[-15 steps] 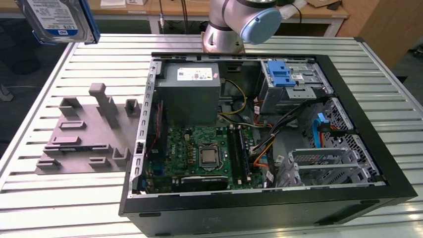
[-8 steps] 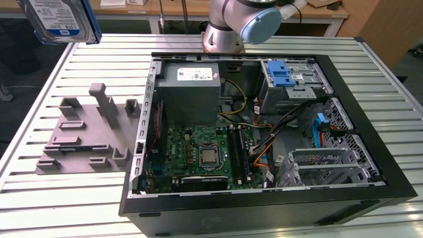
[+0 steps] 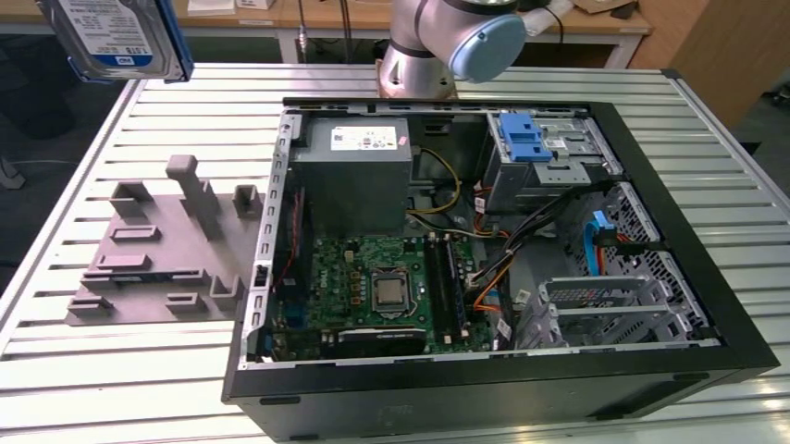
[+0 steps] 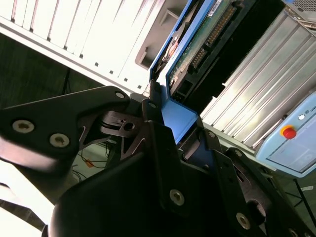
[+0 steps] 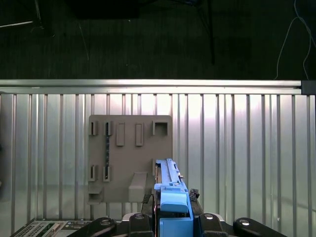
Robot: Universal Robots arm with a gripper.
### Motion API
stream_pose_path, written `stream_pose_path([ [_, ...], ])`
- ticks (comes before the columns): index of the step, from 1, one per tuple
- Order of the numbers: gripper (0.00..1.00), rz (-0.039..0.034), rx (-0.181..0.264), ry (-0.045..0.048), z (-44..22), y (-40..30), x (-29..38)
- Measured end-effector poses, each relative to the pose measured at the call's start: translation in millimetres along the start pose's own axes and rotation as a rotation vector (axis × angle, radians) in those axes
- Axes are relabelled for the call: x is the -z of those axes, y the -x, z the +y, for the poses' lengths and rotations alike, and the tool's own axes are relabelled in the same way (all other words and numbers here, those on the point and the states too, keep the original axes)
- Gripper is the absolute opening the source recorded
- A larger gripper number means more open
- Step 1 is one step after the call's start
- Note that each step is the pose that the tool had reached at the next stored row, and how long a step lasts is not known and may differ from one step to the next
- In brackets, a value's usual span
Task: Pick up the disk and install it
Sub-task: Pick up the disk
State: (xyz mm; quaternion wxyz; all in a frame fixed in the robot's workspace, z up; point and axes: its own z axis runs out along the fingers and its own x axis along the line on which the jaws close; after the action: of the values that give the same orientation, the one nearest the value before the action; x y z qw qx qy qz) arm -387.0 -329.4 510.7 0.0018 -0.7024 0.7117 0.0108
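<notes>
Hand [image 4: 174, 122]: clamped on the blue frame end of the disk [image 3: 117, 37].
Disk: held in the air, off the surface [image 3: 74, 361], above the grey rack [image 5: 129, 148].
Rack: flat on the surface, near its edge at the exterior view's left.
Computer case [image 3: 494, 390]: open, just beside the rack.

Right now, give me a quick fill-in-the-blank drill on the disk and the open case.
1. The disk is edged by a ____ carrier frame.
2. The end effector is ____ on the disk.
3. The grey fixture plate lies on the table on the exterior view's ____ of the open computer case.

Missing words: blue; shut; left
</notes>
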Motion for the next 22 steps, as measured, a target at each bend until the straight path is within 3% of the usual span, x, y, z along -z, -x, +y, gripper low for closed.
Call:
stream_pose_path([
  [22, 0.36, 0.0000, 0.000, 0.0000, -10.1, 0.1, 0.1],
])
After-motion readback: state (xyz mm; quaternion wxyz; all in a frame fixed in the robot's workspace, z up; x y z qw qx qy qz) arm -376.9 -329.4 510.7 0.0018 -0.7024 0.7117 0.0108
